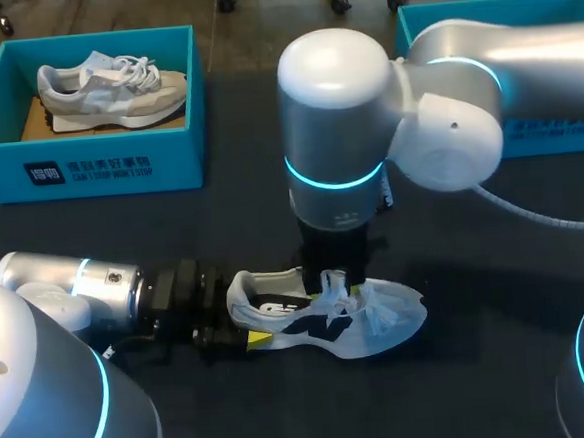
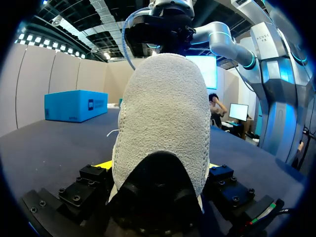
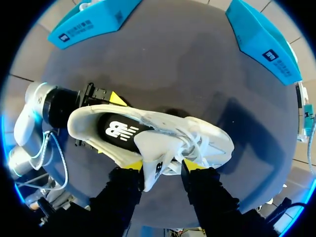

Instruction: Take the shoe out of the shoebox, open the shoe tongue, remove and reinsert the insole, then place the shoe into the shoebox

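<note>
A white shoe [image 1: 379,318] with black patches lies on the dark table, toe pointing right. My left gripper [image 1: 247,327] comes in low from the left and is shut on the heel [image 2: 165,113], with a yellow tip on each side. The right gripper [image 3: 165,165] hangs straight down over the shoe's middle. Its fingers pinch the raised white tongue [image 3: 158,158] just above the laces. A black insole [image 3: 118,131] shows inside the shoe's opening.
A teal shoebox [image 1: 88,168] at the back left holds a grey shoe [image 1: 112,86]. A second teal box [image 1: 556,130] stands at the back right, partly hidden by my right arm. A white cable [image 1: 532,212] trails over the table to the right.
</note>
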`<state>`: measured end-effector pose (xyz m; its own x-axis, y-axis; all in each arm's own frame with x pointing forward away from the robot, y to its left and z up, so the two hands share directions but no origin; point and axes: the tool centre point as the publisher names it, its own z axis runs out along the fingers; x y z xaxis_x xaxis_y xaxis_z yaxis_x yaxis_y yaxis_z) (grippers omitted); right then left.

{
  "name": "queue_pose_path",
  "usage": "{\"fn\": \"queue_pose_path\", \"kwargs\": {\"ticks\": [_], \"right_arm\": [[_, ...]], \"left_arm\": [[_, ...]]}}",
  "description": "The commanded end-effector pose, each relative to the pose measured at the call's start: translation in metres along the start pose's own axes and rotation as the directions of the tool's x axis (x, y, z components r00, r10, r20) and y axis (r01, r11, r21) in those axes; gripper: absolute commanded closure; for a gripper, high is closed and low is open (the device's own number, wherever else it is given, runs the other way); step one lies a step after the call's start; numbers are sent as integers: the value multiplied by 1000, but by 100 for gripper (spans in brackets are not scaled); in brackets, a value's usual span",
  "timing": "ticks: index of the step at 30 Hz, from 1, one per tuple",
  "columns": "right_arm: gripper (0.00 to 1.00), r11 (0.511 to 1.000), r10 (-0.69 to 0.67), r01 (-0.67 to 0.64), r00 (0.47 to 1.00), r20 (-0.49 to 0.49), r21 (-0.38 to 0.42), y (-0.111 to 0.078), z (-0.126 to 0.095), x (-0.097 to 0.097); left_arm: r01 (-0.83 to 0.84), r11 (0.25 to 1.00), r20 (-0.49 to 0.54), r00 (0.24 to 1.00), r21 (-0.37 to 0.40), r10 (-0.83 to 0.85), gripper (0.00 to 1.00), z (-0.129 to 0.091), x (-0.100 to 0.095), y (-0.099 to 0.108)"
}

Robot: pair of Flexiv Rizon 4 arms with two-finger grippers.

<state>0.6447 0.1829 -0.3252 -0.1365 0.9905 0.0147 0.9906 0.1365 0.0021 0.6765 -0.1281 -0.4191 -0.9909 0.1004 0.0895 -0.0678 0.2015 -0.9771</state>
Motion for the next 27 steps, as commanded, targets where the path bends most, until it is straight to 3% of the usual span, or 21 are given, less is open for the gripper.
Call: {"fn": "queue_pose_path", "kwargs": {"ticks": [1,5,9,15,19,27], "right_arm": [[67,1000,6,-7,999,-46,-14,-8,0,-6],[77,1000,5,-6,998,-60,-19,-9,-1,-7],[100,1000,2,-3,997,-71,-21,-10,-2,-9],[100,1000,-8,5,992,-126,-24,-11,-6,-23],[100,997,-18,2,973,-229,-71,-13,-3,-35],[100,998,-11,-5,973,-229,-70,-14,-3,-36]], "left_arm": [[0,1000,3,1000,1,0,100,0,0,0],[0,1000,3,1000,1,0,100,0,0,0],[0,1000,3,1000,1,0,100,0,0,0],[0,1000,3,1000,1,0,100,0,0,0],[0,1000,3,1000,1,0,100,0,0,0],[0,1000,3,1000,1,0,100,0,0,0]]}}
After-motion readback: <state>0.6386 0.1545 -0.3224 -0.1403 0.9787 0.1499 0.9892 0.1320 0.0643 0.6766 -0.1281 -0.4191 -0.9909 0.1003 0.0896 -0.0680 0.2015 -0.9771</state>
